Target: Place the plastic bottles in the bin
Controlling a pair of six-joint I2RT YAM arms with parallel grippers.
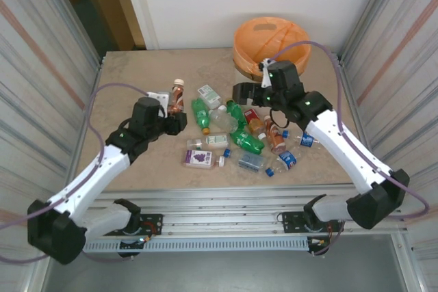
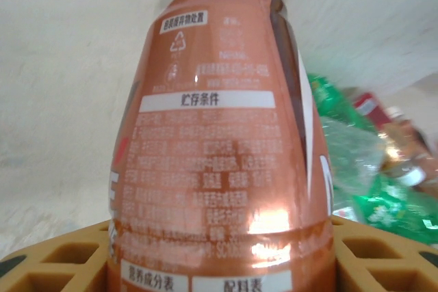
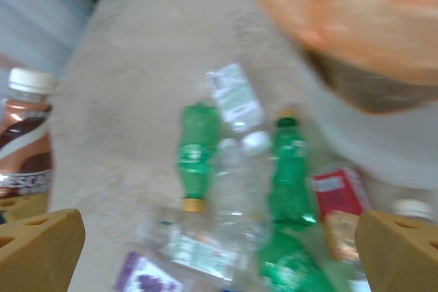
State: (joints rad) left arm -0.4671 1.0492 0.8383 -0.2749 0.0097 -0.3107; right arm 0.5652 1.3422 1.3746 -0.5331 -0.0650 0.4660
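An orange-brown bottle (image 1: pixel 178 94) with a white cap is held up above the table's left centre, and my left gripper (image 1: pixel 174 109) is shut on its lower body. In the left wrist view the same bottle (image 2: pixel 219 135) sits between both tan fingers (image 2: pixel 61 258), with my left gripper (image 2: pixel 219 268) closed on its base. Several more plastic bottles (image 1: pixel 233 135), green, clear and brown, lie in a pile mid-table. My right gripper (image 1: pixel 243 92) hangs open above the pile's far side, beside the bin (image 1: pixel 241 52). From the right wrist, the open gripper (image 3: pixel 219 251) overlooks a green bottle (image 3: pixel 198 145) and the blurred bin (image 3: pixel 356 18).
A bottle with a purple grape label (image 1: pixel 198 158) lies at the pile's near left and a red-labelled bottle (image 3: pixel 339 193) at its right. Ribbed metal walls flank the table (image 1: pixel 130 80). Bare tabletop stretches left and far left of the pile.
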